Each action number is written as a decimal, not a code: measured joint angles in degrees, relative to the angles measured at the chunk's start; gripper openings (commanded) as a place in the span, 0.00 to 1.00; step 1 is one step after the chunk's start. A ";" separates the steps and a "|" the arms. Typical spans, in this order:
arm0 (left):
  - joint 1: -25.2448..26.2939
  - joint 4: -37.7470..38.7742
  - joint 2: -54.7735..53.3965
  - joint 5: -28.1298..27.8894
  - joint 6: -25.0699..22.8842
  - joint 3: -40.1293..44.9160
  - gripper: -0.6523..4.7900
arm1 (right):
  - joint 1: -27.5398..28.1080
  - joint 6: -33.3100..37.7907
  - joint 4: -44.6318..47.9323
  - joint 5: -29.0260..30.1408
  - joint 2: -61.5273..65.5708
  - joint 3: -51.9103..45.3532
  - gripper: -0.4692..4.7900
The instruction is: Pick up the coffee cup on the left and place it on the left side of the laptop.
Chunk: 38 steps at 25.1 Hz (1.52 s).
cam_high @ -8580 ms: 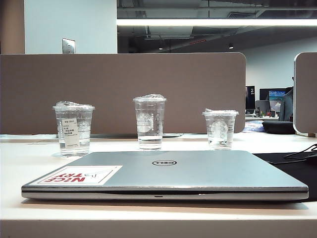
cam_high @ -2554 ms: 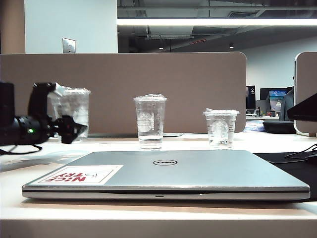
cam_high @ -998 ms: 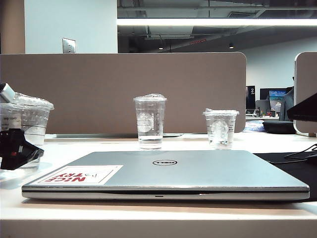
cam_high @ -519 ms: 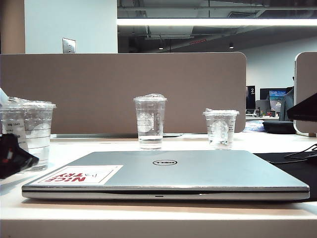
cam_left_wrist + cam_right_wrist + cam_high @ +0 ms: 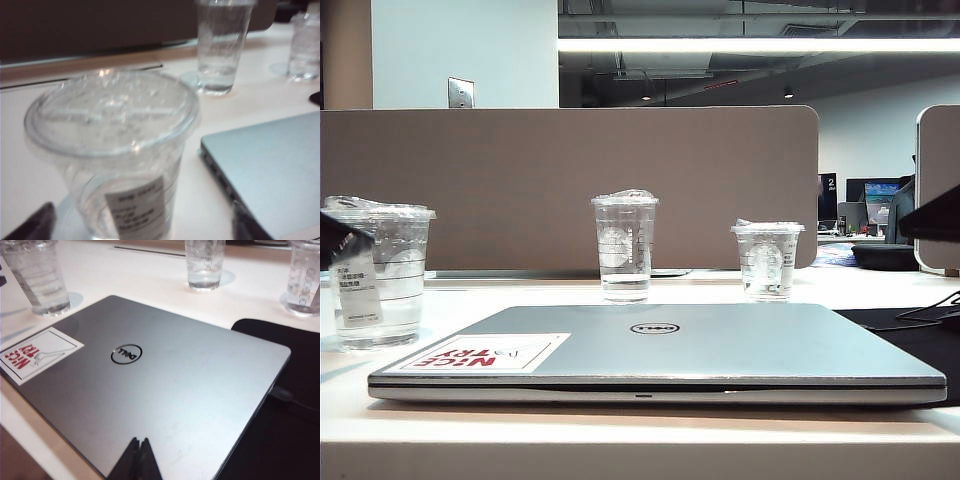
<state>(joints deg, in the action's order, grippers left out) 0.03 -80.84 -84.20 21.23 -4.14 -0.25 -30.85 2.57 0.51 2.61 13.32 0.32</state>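
1. The coffee cup point(image 5: 378, 275) stands upright on the table point(image 5: 620, 440), just left of the laptop point(image 5: 660, 350), its white label facing the front.
2. The left gripper point(image 5: 140, 230) is spread wide: its dark jaws stand apart on either side of the coffee cup's base, and I see no contact with it.
3. The cup sits between and just beyond those jaws, unheld.
4. The right gripper point(image 5: 137, 457) hangs over the laptop lid, its jaws pressed together and empty.
5. Well beyond both sets of jaws stand a taller clear cup point(image 5: 624, 245) and a short clear cup point(image 5: 766, 260).
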 measured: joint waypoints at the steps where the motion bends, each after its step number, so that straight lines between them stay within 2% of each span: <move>1: 0.00 0.11 0.85 0.87 0.74 0.02 0.29 | 0.00 0.00 0.00 0.00 -0.17 0.00 0.08; 3: 0.00 0.46 3.50 3.34 2.62 0.02 0.10 | 0.07 0.00 -0.04 0.00 -0.79 0.00 0.08; 6: 0.00 0.44 6.43 5.66 4.07 0.02 0.11 | 0.20 0.00 -0.07 0.00 -2.08 0.00 0.08; 11: 0.00 0.52 12.63 5.64 6.16 0.02 0.11 | 4.83 0.00 -0.11 0.13 -5.53 0.00 0.08; 13: 0.00 0.35 17.90 4.70 6.38 0.02 0.11 | 12.31 0.00 -0.11 0.13 -8.50 0.00 0.08; 20: 0.00 1.38 25.09 -1.60 6.34 0.02 0.11 | 29.27 0.00 -0.17 0.02 -11.08 0.00 0.08; 26: 0.00 2.49 26.43 -2.01 6.32 0.02 0.11 | 39.45 0.00 -0.31 0.00 -11.47 0.00 0.08; 30: 0.00 3.45 26.43 -2.58 5.88 0.02 0.11 | 42.27 0.00 -0.20 -0.13 -13.29 0.00 0.08; 38: 0.00 5.11 26.38 -5.90 3.54 0.02 0.11 | 40.39 0.00 -0.02 -0.02 -13.27 0.00 0.08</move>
<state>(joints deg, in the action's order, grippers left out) 0.03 -75.72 -57.82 15.33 -0.60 -0.23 9.54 2.57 0.49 2.59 0.05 0.32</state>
